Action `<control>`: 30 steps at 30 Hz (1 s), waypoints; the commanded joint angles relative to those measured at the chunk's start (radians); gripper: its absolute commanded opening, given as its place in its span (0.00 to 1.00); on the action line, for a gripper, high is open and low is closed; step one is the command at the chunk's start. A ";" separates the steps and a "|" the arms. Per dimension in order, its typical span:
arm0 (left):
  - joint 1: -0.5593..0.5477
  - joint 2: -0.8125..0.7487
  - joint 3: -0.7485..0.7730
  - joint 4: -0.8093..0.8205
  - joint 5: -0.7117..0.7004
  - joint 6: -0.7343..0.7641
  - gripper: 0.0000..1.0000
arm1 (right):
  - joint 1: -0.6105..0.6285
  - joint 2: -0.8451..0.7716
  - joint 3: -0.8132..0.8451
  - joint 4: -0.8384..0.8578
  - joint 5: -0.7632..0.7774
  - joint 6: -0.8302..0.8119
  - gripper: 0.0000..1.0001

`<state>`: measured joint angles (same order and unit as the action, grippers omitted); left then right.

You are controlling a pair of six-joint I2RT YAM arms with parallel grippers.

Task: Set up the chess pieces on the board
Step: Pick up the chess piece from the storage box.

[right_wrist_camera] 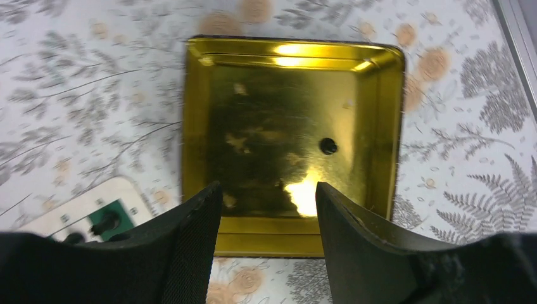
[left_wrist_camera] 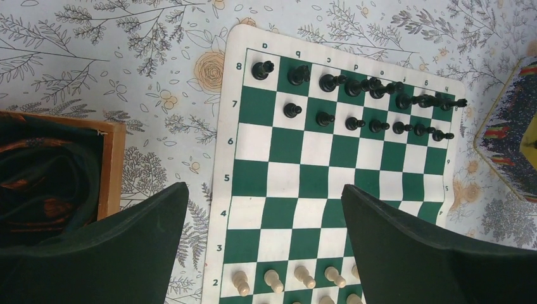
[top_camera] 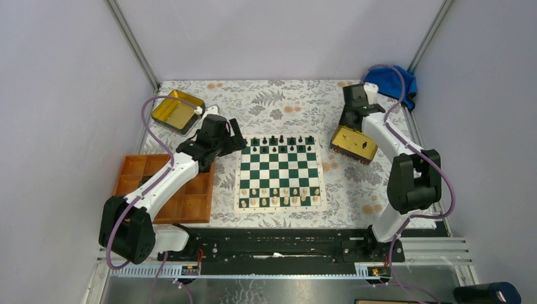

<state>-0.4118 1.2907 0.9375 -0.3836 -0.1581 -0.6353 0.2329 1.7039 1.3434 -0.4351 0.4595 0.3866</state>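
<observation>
Two rows of small black chess pieces (left_wrist_camera: 292, 110) stand along the far edge of the green-and-white board (left_wrist_camera: 285, 177) on the tabletop (left_wrist_camera: 126, 76). One more sits in the gold tin (right_wrist_camera: 195, 126). The left gripper (left_wrist_camera: 265, 193) and right gripper (right_wrist_camera: 267, 190) both gape, holding nothing.

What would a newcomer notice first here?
The green-and-white board sits mid-table, with black chess pieces lined along its far edge and cream pieces along the near one. To its right, a shiny gold tin holds a lone black piece, the right gripper open above it.
</observation>
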 commanded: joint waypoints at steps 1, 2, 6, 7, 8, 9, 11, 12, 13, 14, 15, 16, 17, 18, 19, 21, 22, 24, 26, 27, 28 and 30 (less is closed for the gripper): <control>-0.003 0.007 0.026 0.047 -0.003 0.008 0.99 | -0.070 -0.027 -0.048 0.039 -0.025 0.114 0.62; -0.003 0.007 0.026 0.046 -0.004 0.010 0.99 | -0.085 -0.019 -0.058 0.044 -0.034 0.127 0.62; -0.002 0.010 0.026 0.039 -0.012 0.016 0.99 | -0.129 0.016 -0.078 0.066 -0.054 0.153 0.62; -0.002 0.011 0.027 0.037 -0.014 0.017 0.99 | -0.138 0.028 -0.077 0.068 -0.055 0.155 0.62; -0.002 0.014 0.029 0.034 -0.015 0.019 0.99 | -0.146 0.039 -0.075 0.070 -0.058 0.158 0.62; -0.002 0.016 0.030 0.032 -0.017 0.020 0.99 | -0.156 0.049 -0.073 0.070 -0.060 0.165 0.62; -0.002 0.019 0.033 0.028 -0.020 0.024 0.99 | -0.183 0.067 -0.073 0.075 -0.077 0.173 0.62; -0.002 0.021 0.035 0.025 -0.021 0.026 0.99 | -0.192 0.080 -0.072 0.076 -0.085 0.178 0.62; -0.001 0.024 0.037 0.023 -0.023 0.026 0.99 | -0.199 0.091 -0.069 0.075 -0.088 0.182 0.61; -0.001 0.025 0.039 0.020 -0.025 0.028 0.99 | -0.203 0.098 -0.067 0.075 -0.090 0.182 0.61; -0.001 0.026 0.040 0.019 -0.026 0.029 0.99 | -0.206 0.106 -0.067 0.075 -0.091 0.183 0.61; -0.001 0.028 0.042 0.018 -0.027 0.030 0.99 | -0.210 0.112 -0.067 0.077 -0.090 0.182 0.61; -0.001 0.029 0.044 0.017 -0.027 0.033 0.99 | -0.212 0.119 -0.068 0.076 -0.091 0.184 0.61; -0.001 0.031 0.046 0.014 -0.029 0.033 0.99 | -0.215 0.126 -0.069 0.076 -0.092 0.185 0.61; -0.001 0.033 0.048 0.013 -0.029 0.034 0.99 | -0.218 0.130 -0.071 0.077 -0.092 0.186 0.61; 0.000 0.035 0.050 0.010 -0.031 0.036 0.99 | -0.222 0.137 -0.073 0.079 -0.095 0.187 0.61; 0.001 0.035 0.050 0.009 -0.030 0.036 0.99 | -0.223 0.140 -0.073 0.081 -0.098 0.187 0.60; 0.001 0.037 0.050 0.008 -0.031 0.035 0.99 | -0.225 0.146 -0.073 0.082 -0.102 0.187 0.60; 0.001 0.037 0.050 0.005 -0.031 0.035 0.99 | -0.227 0.152 -0.073 0.084 -0.108 0.187 0.59; 0.001 0.036 0.049 0.005 -0.031 0.034 0.99 | -0.227 0.155 -0.072 0.084 -0.109 0.188 0.58; 0.001 0.036 0.049 0.005 -0.031 0.034 0.99 | -0.227 0.159 -0.072 0.085 -0.111 0.189 0.57; 0.001 0.034 0.049 0.003 -0.032 0.035 0.99 | -0.227 0.165 -0.070 0.086 -0.113 0.190 0.55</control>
<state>-0.4118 1.3231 0.9543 -0.3897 -0.1658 -0.6170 0.0101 1.8561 1.2636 -0.3717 0.3531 0.5579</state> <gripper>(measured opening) 0.987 0.564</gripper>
